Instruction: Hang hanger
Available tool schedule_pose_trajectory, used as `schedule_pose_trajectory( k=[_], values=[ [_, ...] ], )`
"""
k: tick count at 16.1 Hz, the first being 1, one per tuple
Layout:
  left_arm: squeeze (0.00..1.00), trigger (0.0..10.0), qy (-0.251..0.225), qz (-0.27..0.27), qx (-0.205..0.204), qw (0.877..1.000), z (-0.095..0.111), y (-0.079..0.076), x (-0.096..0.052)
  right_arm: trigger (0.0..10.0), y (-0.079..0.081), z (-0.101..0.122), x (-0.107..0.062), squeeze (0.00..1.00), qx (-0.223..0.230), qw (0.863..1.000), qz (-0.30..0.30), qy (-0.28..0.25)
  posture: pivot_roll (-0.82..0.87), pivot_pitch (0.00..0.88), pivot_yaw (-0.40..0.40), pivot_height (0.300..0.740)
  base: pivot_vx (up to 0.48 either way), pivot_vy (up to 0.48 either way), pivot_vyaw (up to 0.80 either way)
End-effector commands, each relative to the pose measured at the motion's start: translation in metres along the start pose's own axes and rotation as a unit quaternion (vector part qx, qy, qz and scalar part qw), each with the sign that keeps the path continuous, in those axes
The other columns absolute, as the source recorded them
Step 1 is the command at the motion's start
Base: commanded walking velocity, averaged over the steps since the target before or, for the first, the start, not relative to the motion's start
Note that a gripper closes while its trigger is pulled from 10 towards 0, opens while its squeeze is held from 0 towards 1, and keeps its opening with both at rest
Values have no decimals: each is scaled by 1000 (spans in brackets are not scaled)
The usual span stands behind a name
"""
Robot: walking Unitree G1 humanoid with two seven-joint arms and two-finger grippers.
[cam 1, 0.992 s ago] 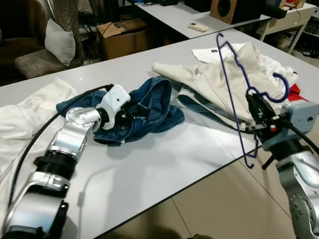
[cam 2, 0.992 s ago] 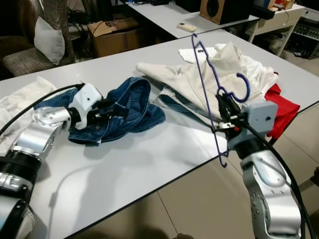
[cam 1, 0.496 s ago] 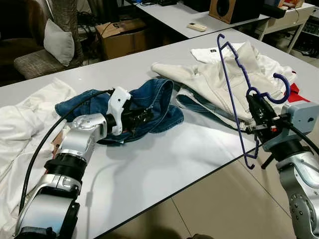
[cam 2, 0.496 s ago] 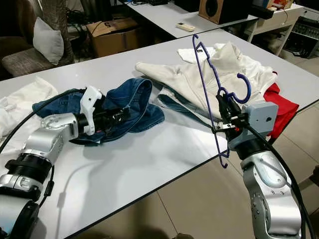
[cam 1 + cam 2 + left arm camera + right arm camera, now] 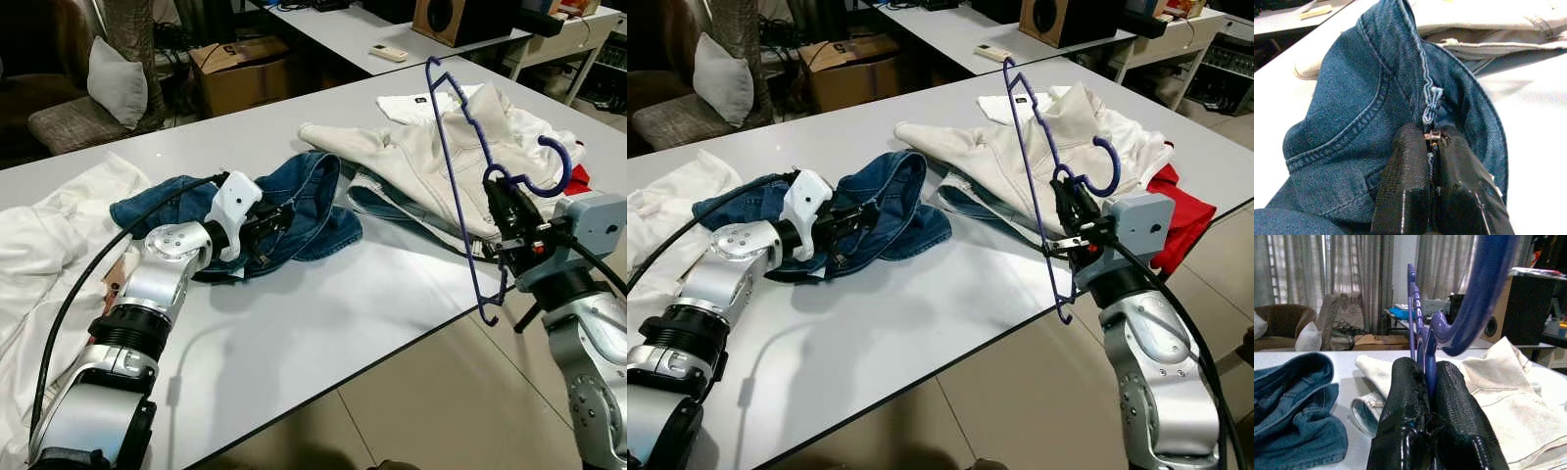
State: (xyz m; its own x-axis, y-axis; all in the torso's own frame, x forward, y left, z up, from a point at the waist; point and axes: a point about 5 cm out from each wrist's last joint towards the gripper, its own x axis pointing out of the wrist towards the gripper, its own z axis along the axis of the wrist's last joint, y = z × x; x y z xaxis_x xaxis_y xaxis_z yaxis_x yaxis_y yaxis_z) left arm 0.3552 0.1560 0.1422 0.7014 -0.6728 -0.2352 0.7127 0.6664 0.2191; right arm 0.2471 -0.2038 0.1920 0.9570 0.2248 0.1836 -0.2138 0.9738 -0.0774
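Note:
A blue plastic hanger stands upright at the table's right edge, hook toward the right, with my right gripper shut on its neck. A crumpled pair of blue jeans lies mid-table. My left gripper is shut on a fold of that denim; the left wrist view has both fingers pinching the seam of the jeans.
A cream jacket and white clothes lie behind the hanger, with red cloth at the right edge. White fabric covers the table's left side. A second table, a cardboard box and a chair stand behind. Bare tabletop lies in front.
The left gripper has shifted slightly and tilted, still holding the denim. The hanger and right arm have barely moved.

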Motion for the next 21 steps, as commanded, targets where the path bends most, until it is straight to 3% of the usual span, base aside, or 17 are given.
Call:
schedule_pose_trajectory(
  k=[1,4,6,7,8,10,14,16,17,18,19,20,21],
  values=[
    [0,0,-2,3,11,1000,5,3,2,10000,5,0,-3,0,8,999,31,11,-252,0,49,740,0,0,0],
    [0,0,-17,31,21,999,13,11,2,10000,31,-4,-17,0,39,984,168,55,-256,0,56,740,0,0,0],
    [0,0,-64,117,62,989,43,35,-5,10000,45,-10,-18,0,70,969,216,93,-238,0,45,740,0,0,0],
    [0,0,-80,137,113,981,61,43,-12,10000,50,-17,-17,0,88,961,229,125,-225,0,37,740,0,0,0],
    [0,0,-89,131,167,973,79,46,-19,10000,54,-25,-11,0,101,956,232,149,-203,0,27,740,0,0,0],
    [0,0,-87,128,231,961,97,49,-28,10000,56,-32,-5,0,119,949,234,176,-183,0,20,740,0,0,0],
    [0,0,-77,78,283,953,104,37,-31,10000,57,-32,10,0,175,941,228,177,-159,0,10,740,0,0,0],
    [0,0,-58,94,301,947,105,44,-40,10000,52,-39,27,0,187,942,199,195,-143,0,3,740,0,0,0],
    [0,0,-50,114,305,944,107,51,-47,10000,45,-37,38,0,170,950,182,191,-133,0,1,740,0,0,0],
    [0,0,-47,209,331,919,126,82,-73,10000,24,-2,73,0,160,974,138,82,-116,0,-16,740,0,0,0],
    [0,0,-61,261,346,899,142,95,-89,10000,17,18,85,0,182,974,131,27,-112,0,-21,740,0,0,0],
    [0,0,-72,282,352,890,152,100,-97,10000,15,24,88,0,194,972,132,10,-108,0,-26,740,0,0,0],
    [0,0,-122,317,373,863,185,103,-119,10000,11,28,91,0,197,972,127,4,-98,0,-36,740,0,0,0]
  ],
)
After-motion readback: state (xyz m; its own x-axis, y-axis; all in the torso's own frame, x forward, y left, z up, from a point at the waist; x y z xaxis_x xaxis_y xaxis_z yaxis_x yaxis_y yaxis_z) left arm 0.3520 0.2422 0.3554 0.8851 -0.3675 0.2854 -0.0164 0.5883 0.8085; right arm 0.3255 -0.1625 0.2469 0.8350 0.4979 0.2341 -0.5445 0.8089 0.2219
